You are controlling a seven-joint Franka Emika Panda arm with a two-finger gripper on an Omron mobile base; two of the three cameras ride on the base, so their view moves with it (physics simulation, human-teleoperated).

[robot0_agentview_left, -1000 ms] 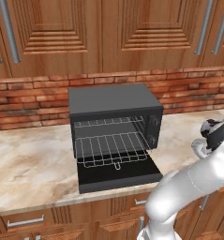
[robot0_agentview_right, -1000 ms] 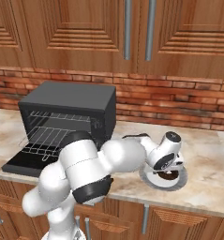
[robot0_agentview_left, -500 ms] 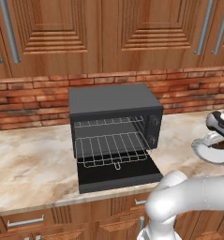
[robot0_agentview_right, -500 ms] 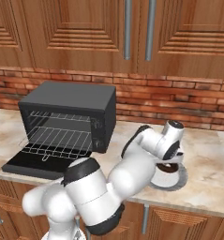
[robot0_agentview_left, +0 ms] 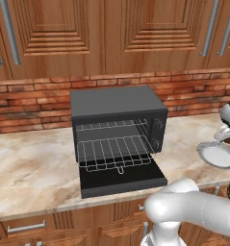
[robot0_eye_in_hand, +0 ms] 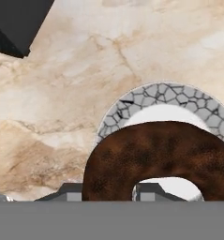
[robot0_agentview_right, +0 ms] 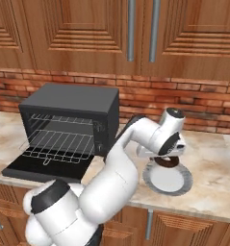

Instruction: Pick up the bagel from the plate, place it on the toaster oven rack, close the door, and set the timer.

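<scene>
Bagel, dark brown and ring-shaped, is seen very close in the hand view, low in the picture at about six o'clock, with its hole at the bottom edge. One dark fingertip is seen through the hole and another just outside the ring at its left, so the jaws are clamped on the bagel across one side of the ring. The plate, white with a grey crackled rim, lies behind the bagel on the marble counter.

In the right base view the gripper is seen over the plate's far edge, with the bagel beneath the hand. The toaster oven stands at about nine o'clock from the plate. Its door is folded down flat, and the toaster oven rack is drawn partly out over it. A brick wall and wooden cabinets are seen behind.
</scene>
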